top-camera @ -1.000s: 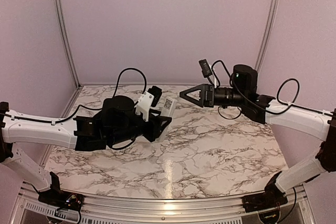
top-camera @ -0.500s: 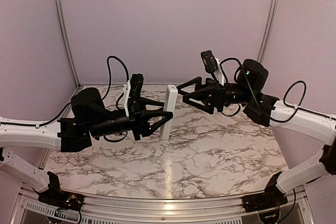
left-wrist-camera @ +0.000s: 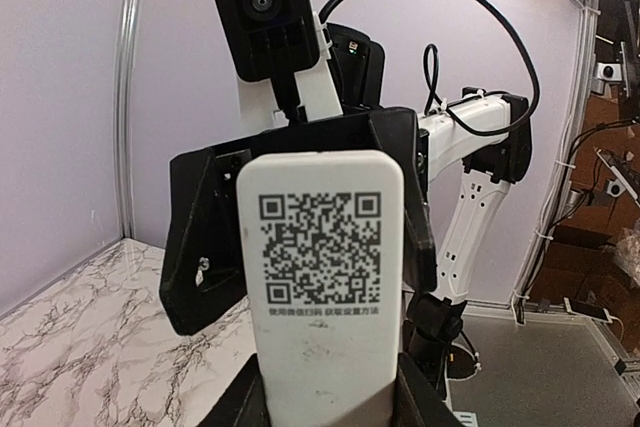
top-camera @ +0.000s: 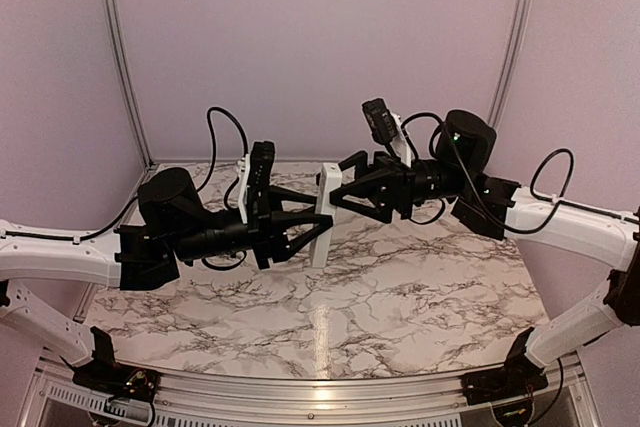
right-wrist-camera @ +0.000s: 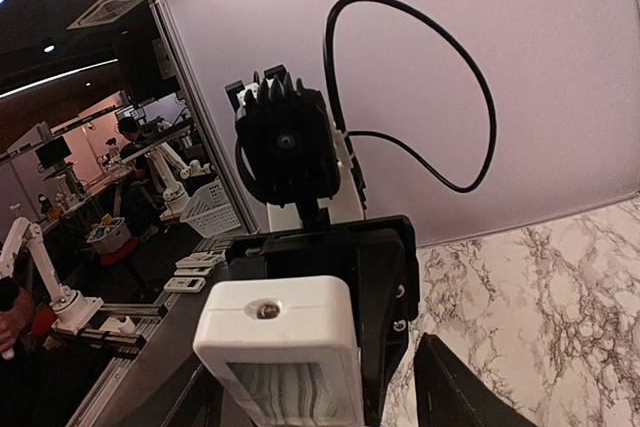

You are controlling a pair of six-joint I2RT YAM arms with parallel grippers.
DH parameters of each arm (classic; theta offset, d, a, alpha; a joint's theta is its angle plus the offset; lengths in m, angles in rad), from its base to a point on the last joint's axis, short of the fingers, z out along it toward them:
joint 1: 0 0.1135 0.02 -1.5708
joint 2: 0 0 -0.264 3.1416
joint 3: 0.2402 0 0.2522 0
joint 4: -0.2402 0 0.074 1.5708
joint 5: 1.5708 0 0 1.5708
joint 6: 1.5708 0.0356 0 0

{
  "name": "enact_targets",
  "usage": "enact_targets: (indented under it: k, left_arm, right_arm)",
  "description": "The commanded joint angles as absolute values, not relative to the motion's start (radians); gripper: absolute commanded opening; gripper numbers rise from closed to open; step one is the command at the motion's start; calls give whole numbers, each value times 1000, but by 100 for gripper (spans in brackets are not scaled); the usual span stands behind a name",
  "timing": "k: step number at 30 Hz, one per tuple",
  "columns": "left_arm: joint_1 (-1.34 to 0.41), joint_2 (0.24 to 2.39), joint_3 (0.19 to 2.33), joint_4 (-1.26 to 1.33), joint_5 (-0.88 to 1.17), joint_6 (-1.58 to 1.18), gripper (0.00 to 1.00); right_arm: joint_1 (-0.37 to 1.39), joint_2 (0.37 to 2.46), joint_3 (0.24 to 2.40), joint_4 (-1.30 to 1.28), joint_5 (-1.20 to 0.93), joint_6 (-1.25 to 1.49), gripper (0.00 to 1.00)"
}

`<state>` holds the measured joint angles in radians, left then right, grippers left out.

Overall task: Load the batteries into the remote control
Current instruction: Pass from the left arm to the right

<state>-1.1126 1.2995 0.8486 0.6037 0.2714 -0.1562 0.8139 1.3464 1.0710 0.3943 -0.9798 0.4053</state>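
Overhead view, with both wrist views for detail. My left tool (top-camera: 318, 229) is clamped on the lower part of the remote control (top-camera: 326, 177) and holds it clear of the desk (top-camera: 400, 287), roughly midway between the two arms. A second ago the remote control leaned back at a tilt and the right arm stood well apart from it. Since then I have brought the left arm up and forward so the remote control stands upright, and the right tool (top-camera: 340, 195) has closed in on its upper end. The right tool's fingers are spread, with nothing held. In the left wrist view its black body sits directly behind the remote control, whose near face carries a square code sticker (left-wrist-camera: 320, 247). In the right wrist view the capped top end of the remote control (right-wrist-camera: 280, 332) fills the lower centre, and one right finger (right-wrist-camera: 450, 387) lies off to the side. From these angles I cannot tell whether the spread fingers already touch the casing or only straddle it. The batteries appear in none of the three views, and no open slot is visible on the faces turned toward the cameras. I therefore judge the loading itself not yet begun. This reads as a two-arm presentation, in which the left arm steadies the remote control so the right can take it, turn it or work on its back.
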Motion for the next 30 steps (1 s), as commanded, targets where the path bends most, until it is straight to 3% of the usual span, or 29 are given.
enact_targets:
  k: [1,11,15,16,19,23,30]
  left_arm:
    - [-1106,1311,842,641,260,-156,6]
    - [-1093,1300,830,627,213,-164,8]
    - [-1084,1272,824,577,140,-180,30]
    - [-1080,1259,821,558,110,-184,45]
    - [-1072,1217,818,482,18,-202,72]
    - [-1046,1147,790,410,-73,-236,97]
    - [-966,1057,764,242,-247,-335,99]
  right_arm:
    - [833,1362,1119,375,-994,385,58]
    - [835,1372,1110,422,-1040,415,16]
    - [834,1383,1127,378,-1020,398,6]
    - [832,1386,1137,348,-1010,378,4]
    - [821,1397,1160,277,-985,353,0]
    - [804,1408,1177,201,-952,330,0]
    - [787,1462,1267,-120,-768,198,0]
